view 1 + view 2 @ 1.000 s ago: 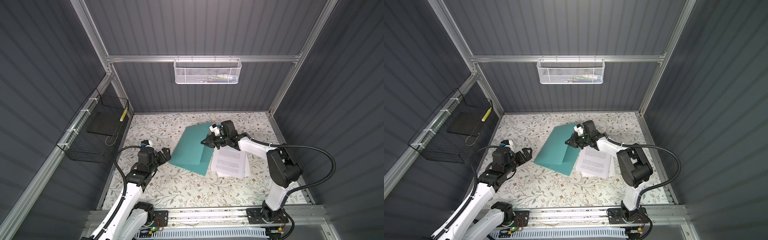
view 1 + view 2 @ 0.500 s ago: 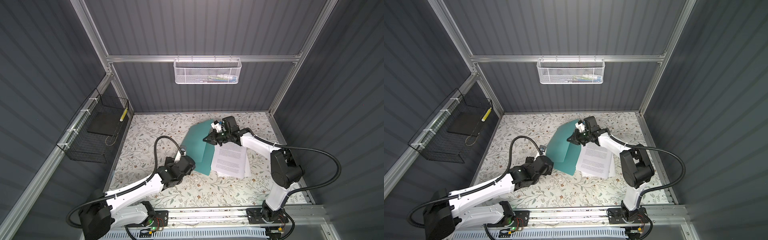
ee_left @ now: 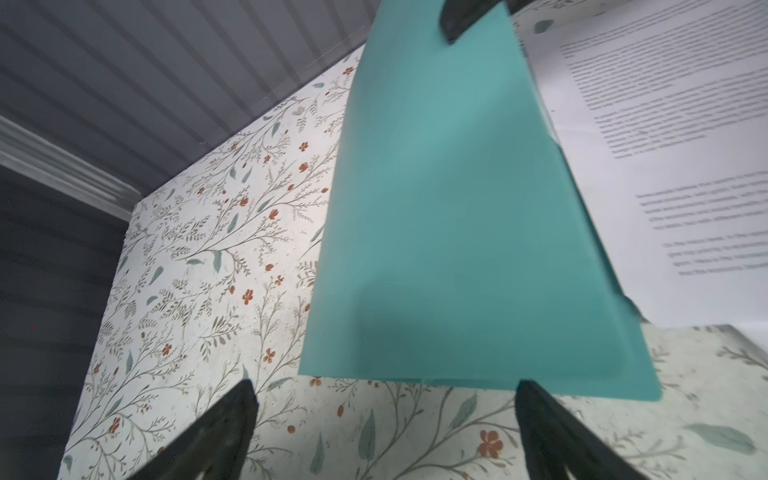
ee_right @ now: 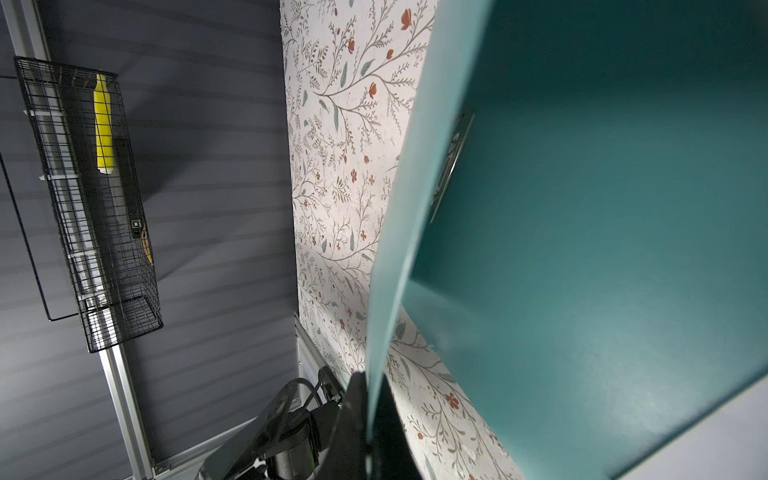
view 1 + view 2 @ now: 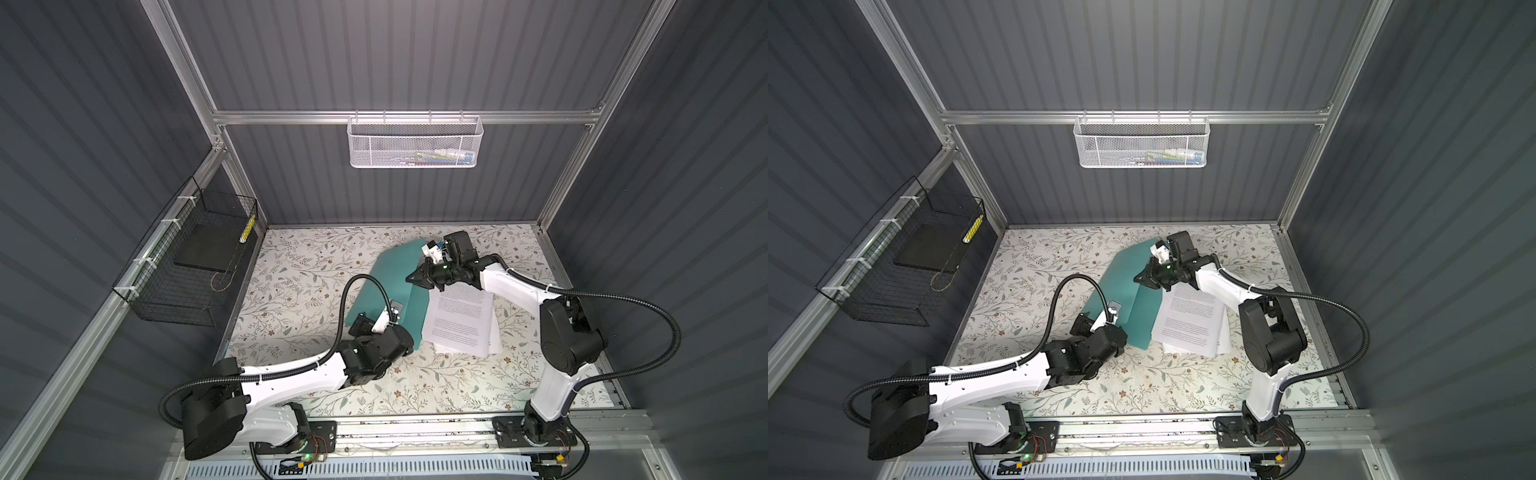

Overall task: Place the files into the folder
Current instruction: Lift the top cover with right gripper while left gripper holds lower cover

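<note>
Holding the folder (image 5: 392,268) open at the middle of the bench (image 5: 291,270) in my clenched right gripper (image 5: 414,277), my left gripper (image 3: 384,388) spread empty at its near edge, I judge the files (image 5: 461,320), just beside it toward the right edge, must slide in next.

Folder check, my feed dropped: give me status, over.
Right tool shut on folder cover, holding it raised. Left tool open at folder's near edge. Files lie beside folder, not inside. Nothing seen in the way.
</note>
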Motion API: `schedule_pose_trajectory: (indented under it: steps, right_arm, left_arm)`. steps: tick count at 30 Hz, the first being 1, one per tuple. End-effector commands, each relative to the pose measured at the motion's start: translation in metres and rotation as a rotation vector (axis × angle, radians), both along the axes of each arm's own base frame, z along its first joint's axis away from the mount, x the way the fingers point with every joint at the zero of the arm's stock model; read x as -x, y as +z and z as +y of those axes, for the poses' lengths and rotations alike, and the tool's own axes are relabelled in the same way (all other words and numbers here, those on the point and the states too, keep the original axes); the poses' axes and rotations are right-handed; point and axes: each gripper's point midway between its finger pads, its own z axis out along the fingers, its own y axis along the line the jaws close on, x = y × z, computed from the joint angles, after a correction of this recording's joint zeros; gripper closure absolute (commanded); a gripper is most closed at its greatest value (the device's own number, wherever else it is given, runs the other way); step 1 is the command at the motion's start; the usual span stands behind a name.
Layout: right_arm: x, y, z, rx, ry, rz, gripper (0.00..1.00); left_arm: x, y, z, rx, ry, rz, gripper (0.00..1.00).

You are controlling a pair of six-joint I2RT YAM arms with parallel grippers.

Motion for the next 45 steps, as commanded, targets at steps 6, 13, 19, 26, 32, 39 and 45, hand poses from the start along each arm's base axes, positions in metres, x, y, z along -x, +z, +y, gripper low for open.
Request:
schedule_pose_trajectory:
  steps: [6,13,19,26,32,39,45]
  right_arm:
    - [-0.005,0.001,0.006,-0.034,0.01,0.02,0.98]
    - [-0.004,0.007,0.007,-0.059,0.016,0.025,0.97]
    - [-0.001,0.013,0.009,-0.079,0.019,0.026,0.97]
    - [0.001,0.016,0.01,-0.092,0.027,0.025,0.94]
    - [0.003,0.016,0.009,-0.091,0.026,0.024,0.92]
    - [0.002,0.02,0.009,-0.098,0.027,0.015,0.89]
    - [0.0,0.027,0.013,-0.113,0.054,-0.001,0.55]
  left_arm:
    - [0.011,0.007,-0.026,0.076,-0.112,-0.023,0.1]
    - [0.006,-0.001,-0.047,0.04,-0.147,-0.008,0.16]
    - [-0.001,-0.004,-0.046,0.01,-0.108,-0.026,0.25]
    - [-0.005,-0.006,-0.046,0.0,-0.106,-0.041,0.58]
    - [-0.013,-0.01,-0.045,0.005,-0.1,-0.04,1.0]
    - [-0.019,-0.002,-0.04,0.076,-0.085,-0.038,1.0]
    - [-0.03,0.025,-0.013,0.221,0.025,-0.031,1.0]
